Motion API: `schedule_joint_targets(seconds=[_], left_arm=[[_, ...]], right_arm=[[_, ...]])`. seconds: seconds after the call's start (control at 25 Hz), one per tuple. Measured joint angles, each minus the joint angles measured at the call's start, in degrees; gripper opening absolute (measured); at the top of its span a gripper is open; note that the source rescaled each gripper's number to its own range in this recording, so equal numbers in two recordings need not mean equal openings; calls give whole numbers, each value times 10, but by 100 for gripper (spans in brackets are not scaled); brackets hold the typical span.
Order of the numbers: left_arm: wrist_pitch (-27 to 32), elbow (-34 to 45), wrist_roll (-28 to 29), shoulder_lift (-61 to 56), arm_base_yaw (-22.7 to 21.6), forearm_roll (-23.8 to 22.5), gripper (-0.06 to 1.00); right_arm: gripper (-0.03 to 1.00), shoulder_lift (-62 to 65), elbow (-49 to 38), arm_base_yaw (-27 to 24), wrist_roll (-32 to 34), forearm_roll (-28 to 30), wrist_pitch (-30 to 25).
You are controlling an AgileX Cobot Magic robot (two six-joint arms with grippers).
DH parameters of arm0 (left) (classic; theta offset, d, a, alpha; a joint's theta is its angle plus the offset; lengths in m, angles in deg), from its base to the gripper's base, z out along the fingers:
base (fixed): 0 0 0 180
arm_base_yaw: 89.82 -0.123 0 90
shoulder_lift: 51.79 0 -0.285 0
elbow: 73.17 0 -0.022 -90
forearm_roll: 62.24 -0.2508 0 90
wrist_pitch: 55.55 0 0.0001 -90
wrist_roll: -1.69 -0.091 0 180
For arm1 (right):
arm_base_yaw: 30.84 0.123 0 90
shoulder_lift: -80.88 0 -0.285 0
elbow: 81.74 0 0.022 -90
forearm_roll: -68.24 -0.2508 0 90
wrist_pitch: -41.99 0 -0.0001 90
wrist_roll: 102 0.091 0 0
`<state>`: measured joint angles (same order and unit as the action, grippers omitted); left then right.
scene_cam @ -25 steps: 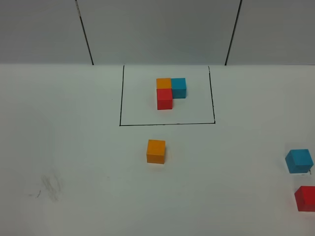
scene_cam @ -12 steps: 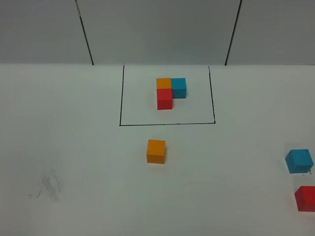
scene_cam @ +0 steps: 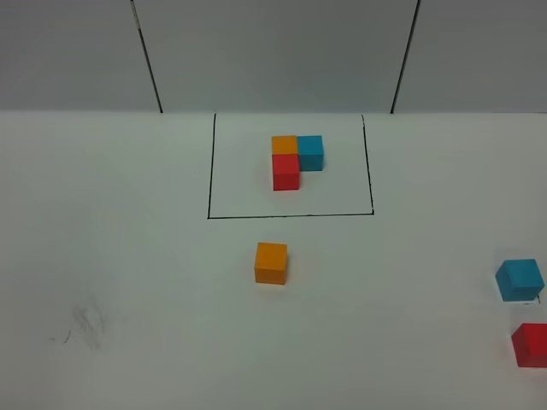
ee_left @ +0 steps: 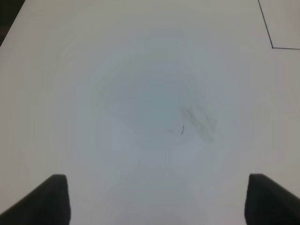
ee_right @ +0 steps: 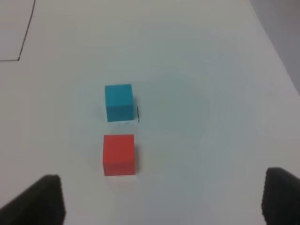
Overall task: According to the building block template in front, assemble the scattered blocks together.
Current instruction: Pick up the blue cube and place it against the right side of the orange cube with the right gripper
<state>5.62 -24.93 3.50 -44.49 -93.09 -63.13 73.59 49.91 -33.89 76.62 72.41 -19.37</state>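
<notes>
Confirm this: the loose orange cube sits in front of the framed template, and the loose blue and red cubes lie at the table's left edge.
Wrong side: the loose blue cube and red cube lie at the right, as the exterior high view shows. The rest holds.

White surface (scene_cam: pixel 128 256), grey wall (scene_cam: pixel 273 51).
A faint grey smudge (scene_cam: pixel 90 323) marks the surface; far beyond the smudge, two dark seams (scene_cam: pixel 147 55) slant down the wall.
</notes>
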Motion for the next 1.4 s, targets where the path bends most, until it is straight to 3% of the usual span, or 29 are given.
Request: schedule_joint_targets(seconds=[1.24,1.4], left_arm=[[0,0,1,0,0,0,65],[0,0,1,0,0,0,65]], right_arm=[[83,-1,0,0,0,0,0],[84,-48,11,0,0,0,14]])
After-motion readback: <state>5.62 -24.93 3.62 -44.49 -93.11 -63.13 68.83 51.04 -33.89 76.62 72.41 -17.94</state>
